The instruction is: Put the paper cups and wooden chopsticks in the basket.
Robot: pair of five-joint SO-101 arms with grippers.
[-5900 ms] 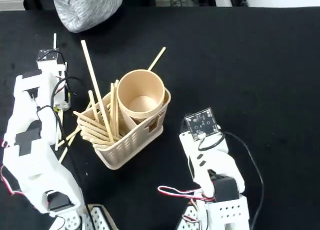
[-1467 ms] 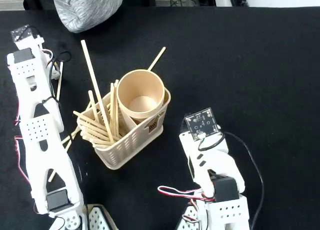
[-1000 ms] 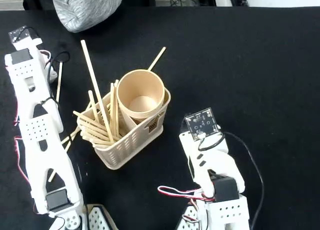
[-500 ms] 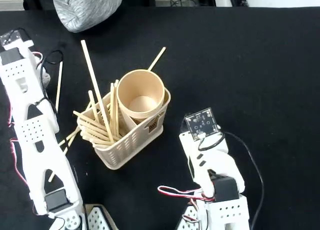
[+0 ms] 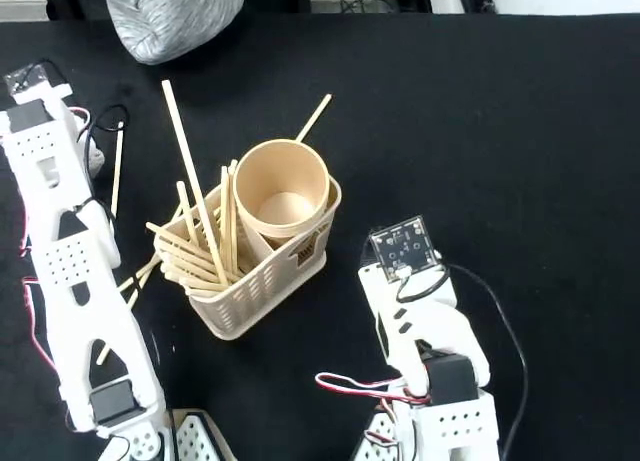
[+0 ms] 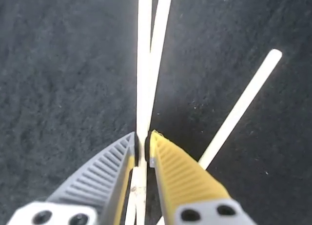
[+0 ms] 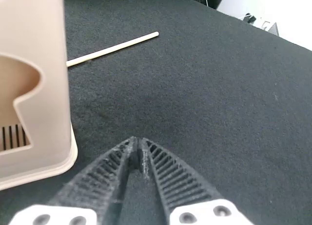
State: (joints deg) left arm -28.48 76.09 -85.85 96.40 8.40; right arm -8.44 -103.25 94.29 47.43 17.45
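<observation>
Standing centre-left in high view: basket [image 5: 265, 281], chopsticks [image 5: 195, 256] bundled in left half | Nesting in its upper-right half: paper cup [image 5: 282, 191] | Pinching a loose chopstick [image 5: 117, 171], upper left: left gripper [image 6: 141, 146] | Pressed together on nothing, near basket's corner: right gripper [image 7: 138, 154]

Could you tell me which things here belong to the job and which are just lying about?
Job: beige slotted plastic basket, tan paper cup in it, bundled wooden chopsticks, pale wooden chopsticks in the left claw, loose wooden chopstick behind the basket.
Lying about: grey fabric bundle.
</observation>
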